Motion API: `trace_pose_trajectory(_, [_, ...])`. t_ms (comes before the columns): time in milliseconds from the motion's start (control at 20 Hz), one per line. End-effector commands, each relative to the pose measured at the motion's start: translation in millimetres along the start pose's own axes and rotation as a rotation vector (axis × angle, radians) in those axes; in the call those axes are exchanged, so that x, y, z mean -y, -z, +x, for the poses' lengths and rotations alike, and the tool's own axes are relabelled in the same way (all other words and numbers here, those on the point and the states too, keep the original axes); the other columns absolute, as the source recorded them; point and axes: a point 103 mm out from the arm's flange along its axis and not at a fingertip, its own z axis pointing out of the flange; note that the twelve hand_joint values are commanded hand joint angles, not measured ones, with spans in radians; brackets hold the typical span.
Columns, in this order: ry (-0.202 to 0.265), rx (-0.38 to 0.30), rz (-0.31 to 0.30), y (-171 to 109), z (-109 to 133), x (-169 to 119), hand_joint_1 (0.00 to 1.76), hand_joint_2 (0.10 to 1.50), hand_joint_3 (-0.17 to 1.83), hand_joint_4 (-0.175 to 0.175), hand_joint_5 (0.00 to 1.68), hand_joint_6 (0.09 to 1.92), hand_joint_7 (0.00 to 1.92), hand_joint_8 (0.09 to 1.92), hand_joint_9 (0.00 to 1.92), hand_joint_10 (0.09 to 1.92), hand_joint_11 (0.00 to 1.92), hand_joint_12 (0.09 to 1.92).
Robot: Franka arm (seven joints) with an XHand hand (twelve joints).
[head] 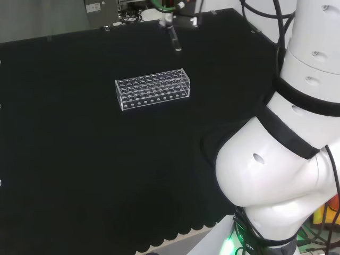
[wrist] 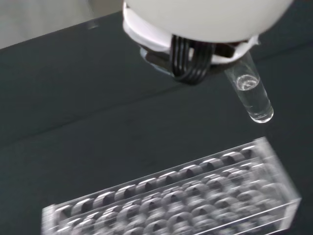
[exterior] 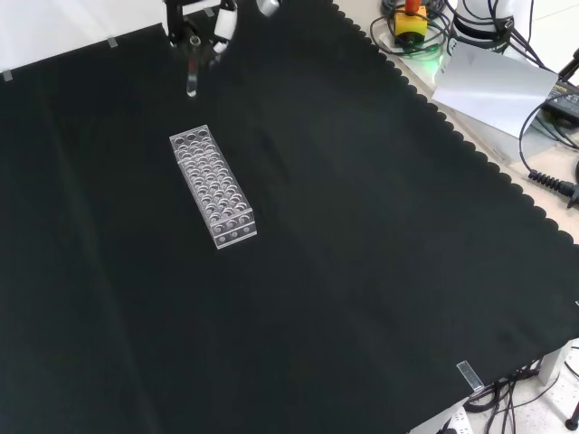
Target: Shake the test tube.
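A clear test tube point(wrist: 252, 96) with a little clear liquid in it hangs in the air, and the hand point(wrist: 195, 58) is shut on its upper end. In the head view the hand point(head: 171, 20) is at the far top of the cloth, with the tube point(head: 175, 40) slanting down from it, beyond the clear plastic tube rack point(head: 153, 88). In the front view the hand point(exterior: 201, 25) is at the top left and the tube point(exterior: 192, 76) hangs above the cloth just past the far end of the rack point(exterior: 213, 185). The rack point(wrist: 186, 196) lies flat on the cloth below the tube.
The arm's white links point(head: 287, 149) stand at the right of the head view. Cables, a grey sheet point(exterior: 493, 86) and a yellow box with a red button point(exterior: 410, 23) lie off the cloth's scalloped edge at the top right of the front view.
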Motion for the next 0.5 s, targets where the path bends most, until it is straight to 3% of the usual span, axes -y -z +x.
trace_pose_trajectory(50, [-0.102, 0.045, -0.046, 18, -52, -12, 1.43, 0.71, 0.51, -0.175, 1.31, 0.28, 1.36, 0.77, 1.33, 0.49, 1.20, 0.91])
trace_pose_trajectory(250, [-0.083, 0.022, -0.043, 18, -43, -13, 1.43, 0.71, 0.51, -0.175, 1.31, 0.28, 1.36, 0.76, 1.33, 0.49, 1.20, 0.91])
trace_pose_trajectory(500, [0.003, -0.025, -0.001, 1, 7, -5, 1.43, 0.71, 0.51, -0.175, 1.31, 0.27, 1.36, 0.76, 1.33, 0.49, 1.20, 0.91])
